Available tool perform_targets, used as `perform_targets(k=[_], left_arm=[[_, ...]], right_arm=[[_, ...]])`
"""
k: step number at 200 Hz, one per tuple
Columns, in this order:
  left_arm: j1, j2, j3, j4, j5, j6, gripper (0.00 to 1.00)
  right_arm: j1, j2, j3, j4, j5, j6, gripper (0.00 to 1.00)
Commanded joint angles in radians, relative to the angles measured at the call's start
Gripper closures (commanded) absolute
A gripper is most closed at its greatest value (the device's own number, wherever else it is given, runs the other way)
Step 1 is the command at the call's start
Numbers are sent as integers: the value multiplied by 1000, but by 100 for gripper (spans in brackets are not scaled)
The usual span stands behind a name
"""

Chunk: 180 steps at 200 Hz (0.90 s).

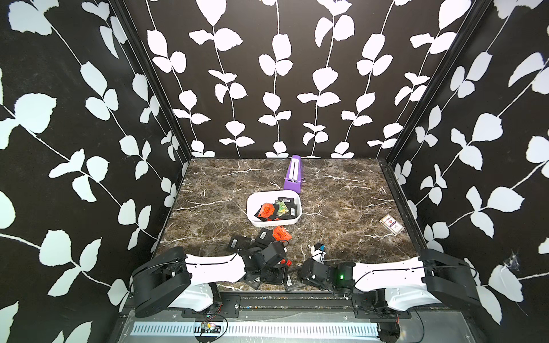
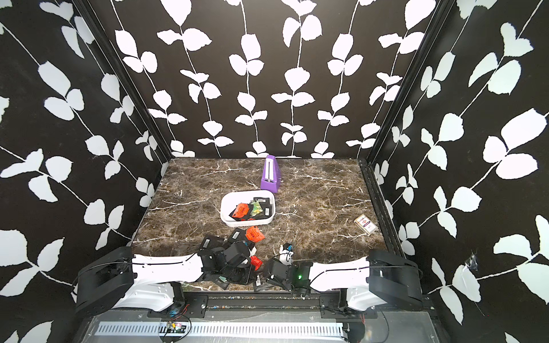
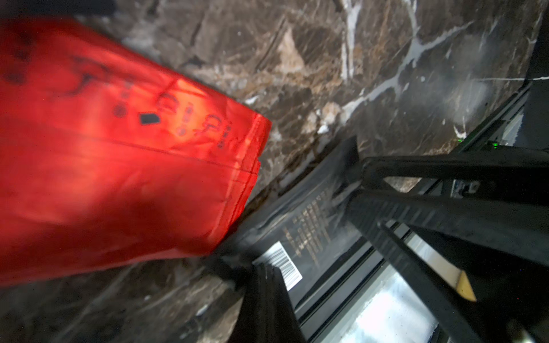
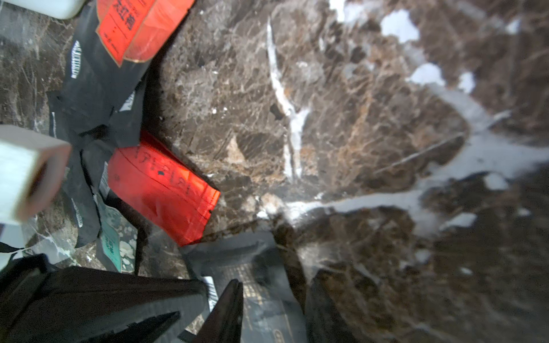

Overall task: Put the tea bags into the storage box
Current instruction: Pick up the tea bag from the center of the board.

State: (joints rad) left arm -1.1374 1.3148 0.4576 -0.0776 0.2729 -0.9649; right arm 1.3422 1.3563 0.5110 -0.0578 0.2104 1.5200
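3 black walls (image 1: 267,89) printed with white leafy vines, joined by black corner rails (image 1: 167,112), enclose a brown marble-patterned worktop (image 1: 341,208) veined white under even light.

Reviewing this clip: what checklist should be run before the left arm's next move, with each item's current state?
1. Grip: the left gripper looks shut beside the red tea bag, not on it: not ok.
2. Red tea bag lifted clear of the pile: not yet.
3. The right gripper is empty: ok, jaws open over a black tea bag.
4. Clearance between the grippers: not ok, both crowd the same pile.
5. Room in the storage box: ok, part of its floor is bare.
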Motion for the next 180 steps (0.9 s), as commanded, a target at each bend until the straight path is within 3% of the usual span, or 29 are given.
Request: perform_targets(k=[1,40,115,165,180], left_arm=[[-5,28,-31,-47,-9,25,100],[-7,42,-36,-30,-8,28,100],[-7,8,-19,-61,-29,42,100],[-6,-74,88,-159,-133,62,100],[-5,-126,135,-212,-207,83,88]], right_arm=[[10,34,-22,4,1,21,62],[14,82,-11,47,-16,25,69],[16,5,7,-40,53,23,100],[15,-103,51,-172,150,9,100],[15,-145,73,-226,181,-1,100]])
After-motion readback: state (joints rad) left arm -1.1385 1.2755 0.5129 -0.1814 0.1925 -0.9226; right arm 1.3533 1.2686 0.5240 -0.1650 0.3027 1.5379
